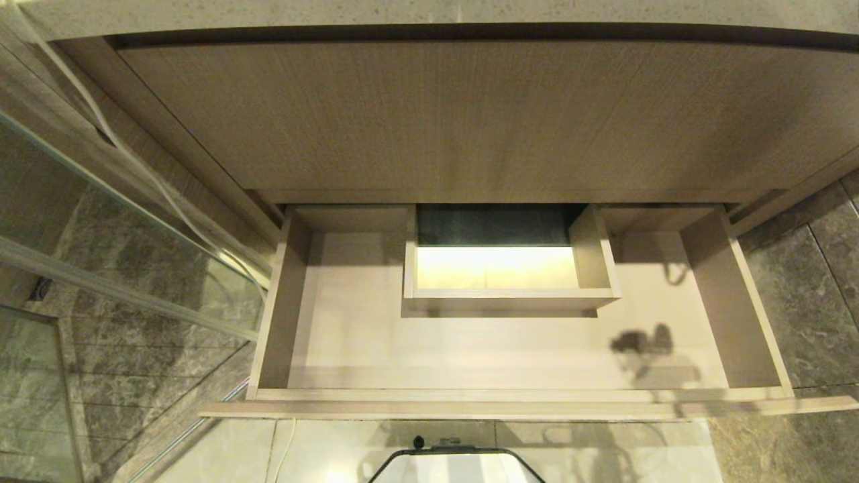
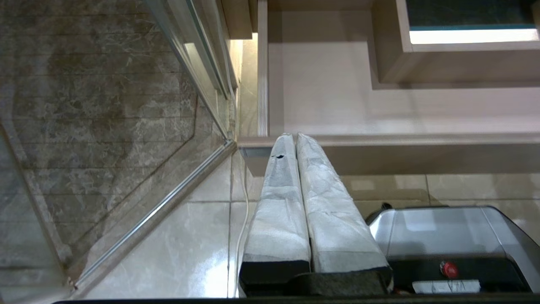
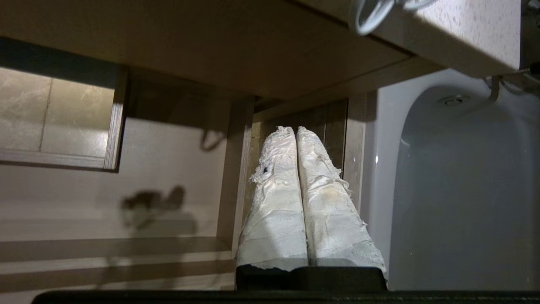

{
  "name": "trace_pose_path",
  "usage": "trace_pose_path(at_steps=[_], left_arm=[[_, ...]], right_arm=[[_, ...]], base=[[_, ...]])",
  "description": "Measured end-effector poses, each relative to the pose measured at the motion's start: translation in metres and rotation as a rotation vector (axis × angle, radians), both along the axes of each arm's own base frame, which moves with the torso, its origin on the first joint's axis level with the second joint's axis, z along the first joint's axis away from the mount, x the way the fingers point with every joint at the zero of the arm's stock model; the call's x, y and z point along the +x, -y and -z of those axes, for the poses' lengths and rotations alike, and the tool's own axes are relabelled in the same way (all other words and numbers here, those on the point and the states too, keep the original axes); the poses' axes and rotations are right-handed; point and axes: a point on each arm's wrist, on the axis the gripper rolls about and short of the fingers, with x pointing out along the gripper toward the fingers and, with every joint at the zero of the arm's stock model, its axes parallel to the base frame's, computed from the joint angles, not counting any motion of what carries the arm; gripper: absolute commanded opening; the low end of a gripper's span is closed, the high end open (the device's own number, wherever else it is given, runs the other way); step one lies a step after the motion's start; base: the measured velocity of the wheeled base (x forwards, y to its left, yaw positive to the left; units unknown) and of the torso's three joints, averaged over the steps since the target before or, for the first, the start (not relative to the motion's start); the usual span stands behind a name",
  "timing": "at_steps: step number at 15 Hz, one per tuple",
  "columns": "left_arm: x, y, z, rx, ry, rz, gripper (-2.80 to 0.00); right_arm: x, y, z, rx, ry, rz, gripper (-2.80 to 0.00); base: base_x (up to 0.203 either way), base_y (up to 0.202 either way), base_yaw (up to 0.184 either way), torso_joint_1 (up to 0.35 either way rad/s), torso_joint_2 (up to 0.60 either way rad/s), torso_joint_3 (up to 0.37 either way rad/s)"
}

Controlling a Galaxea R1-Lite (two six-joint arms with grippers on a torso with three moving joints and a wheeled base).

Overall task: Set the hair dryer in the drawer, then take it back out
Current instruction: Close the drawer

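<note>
The drawer (image 1: 470, 394) is pulled out, wide and shallow, in light wood grain. Its floor is bare except for a shadow near the right front. A boxed cut-out (image 1: 510, 292) sits mid-back. The hair dryer is out of view. Neither gripper shows in the head view. My left gripper (image 2: 294, 135) is shut with nothing in it, hanging over the floor tiles just before the drawer's front (image 2: 422, 156) near its left corner. My right gripper (image 3: 294, 128) is also shut and holds nothing. It sits just outside the drawer's right side wall (image 3: 230, 177).
A taller plain wood panel (image 1: 470, 121) and a stone countertop (image 1: 429, 13) stand above the drawer. A glass shower door (image 1: 100, 255) is on the left, and a white tub (image 3: 455, 190) on the right. My base (image 1: 456, 466) is close to the drawer front. A white cable (image 2: 240, 236) lies on the tiles.
</note>
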Motion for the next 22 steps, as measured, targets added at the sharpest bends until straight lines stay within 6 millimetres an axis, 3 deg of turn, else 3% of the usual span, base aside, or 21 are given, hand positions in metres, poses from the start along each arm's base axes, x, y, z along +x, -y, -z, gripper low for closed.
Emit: trace_pose_path(at_steps=[4,10,22], left_arm=[[0.0,0.0,0.0,0.0,0.0,0.0,-2.8],[0.0,0.0,0.0,-0.001,0.0,0.0,-2.8],[0.0,0.0,0.0,-0.001,0.002,0.0,-2.8]], right_arm=[[-0.004,-0.001,0.003,0.001,0.0,0.001,-2.8],[-0.011,-0.003,0.01,0.008,-0.019,0.0,-2.8],[-0.034,-0.009,0.04,0.025,-0.086,0.003,-2.8]], base=[[0.0,0.0,0.0,-0.229,-0.07,-0.299],[0.0,0.0,0.0,-0.135,0.13,0.005],[0.0,0.0,0.0,-0.074,0.37,0.307]])
